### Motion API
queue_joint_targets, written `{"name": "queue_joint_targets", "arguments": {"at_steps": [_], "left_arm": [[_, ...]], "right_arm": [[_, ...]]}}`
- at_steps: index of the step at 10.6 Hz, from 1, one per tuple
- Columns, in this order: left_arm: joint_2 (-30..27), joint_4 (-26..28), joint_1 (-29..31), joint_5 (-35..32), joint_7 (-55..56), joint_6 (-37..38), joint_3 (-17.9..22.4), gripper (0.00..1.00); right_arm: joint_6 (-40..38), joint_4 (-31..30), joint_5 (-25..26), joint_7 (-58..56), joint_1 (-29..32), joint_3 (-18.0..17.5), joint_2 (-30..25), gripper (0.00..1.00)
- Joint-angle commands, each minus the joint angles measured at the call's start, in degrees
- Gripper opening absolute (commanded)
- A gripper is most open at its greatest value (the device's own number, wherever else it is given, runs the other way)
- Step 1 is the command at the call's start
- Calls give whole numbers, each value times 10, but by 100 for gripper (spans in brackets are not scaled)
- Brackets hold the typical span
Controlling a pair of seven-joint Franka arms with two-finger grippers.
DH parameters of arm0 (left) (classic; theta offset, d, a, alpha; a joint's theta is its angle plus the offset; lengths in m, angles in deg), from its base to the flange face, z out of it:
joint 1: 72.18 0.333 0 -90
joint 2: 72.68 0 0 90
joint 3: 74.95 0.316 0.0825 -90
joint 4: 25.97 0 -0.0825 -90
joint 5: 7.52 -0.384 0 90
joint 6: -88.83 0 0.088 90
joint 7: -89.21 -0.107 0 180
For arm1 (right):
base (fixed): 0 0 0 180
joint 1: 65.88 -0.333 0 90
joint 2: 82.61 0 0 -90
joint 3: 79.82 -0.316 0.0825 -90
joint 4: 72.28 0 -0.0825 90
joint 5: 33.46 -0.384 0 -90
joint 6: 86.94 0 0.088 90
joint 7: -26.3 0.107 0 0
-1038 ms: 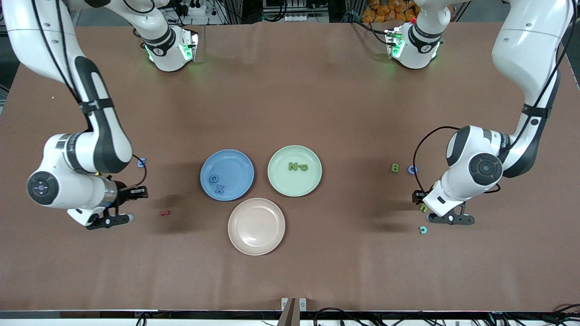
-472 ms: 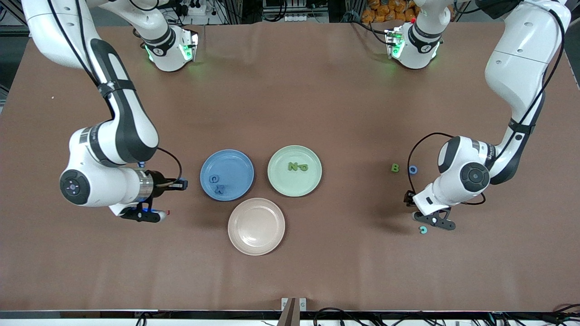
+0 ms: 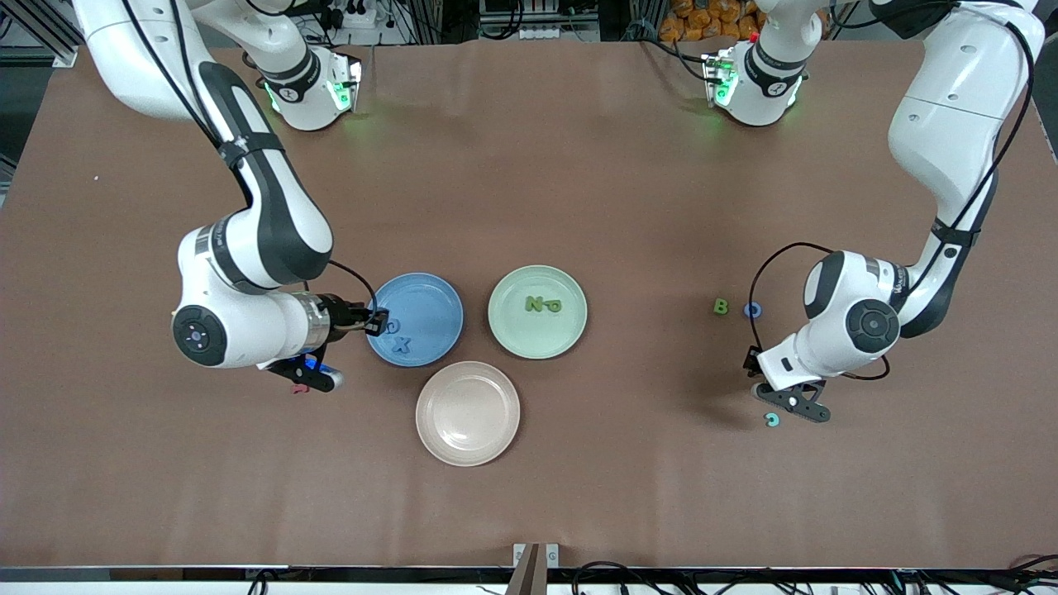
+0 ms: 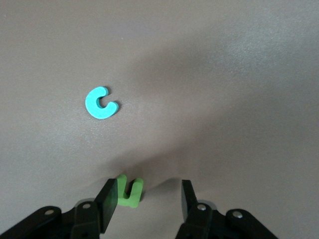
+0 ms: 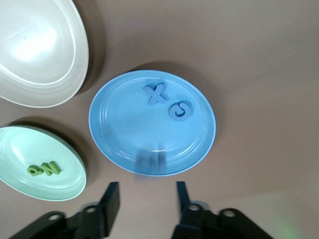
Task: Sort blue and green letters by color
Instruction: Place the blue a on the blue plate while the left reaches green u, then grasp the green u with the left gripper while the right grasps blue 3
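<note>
Right gripper (image 5: 144, 199): over the rim of the round blue plastic plate (image 5: 119, 129); fingers apart, a small blurred blue foam letter (image 5: 149, 162) dropping between them, best released well inside that rim.

Left gripper (image 4: 147, 199): well apart from the plate; fingers wide around a bright green foam letter (image 4: 128, 191) on the tabletop (image 4: 224, 74); it should centre before closing.

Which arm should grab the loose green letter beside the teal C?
Left. The left gripper sits over the green letter, open fingers either side of it. The right gripper is open at the blue plate, toward the right arm's end.
</note>
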Motion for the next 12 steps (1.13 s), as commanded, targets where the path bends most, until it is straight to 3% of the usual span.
{"name": "queue_joint_targets", "arguments": {"at_steps": [1,3,5,9,12], "left_arm": [[7,-9,4,5,-27,-5,-3,60],[6,-12,4,4,-28,-5,-3,60],[7,-15,8,2,-30,-5,-3,60],[10,-23,18,10,-41,-5,-2,60],[11,-23,17,11,-40,-5,-2,57]], "right_arm": [[-9,-1,-11,25,3,2,0,100],[-9,-19,-3,-3,23,7,3,100],[1,-68,46,-85,44,8,1,100],[12,-124,140,-144,61,8,-42,100],[142,-258,150,-197,87,8,-108,100]]}}
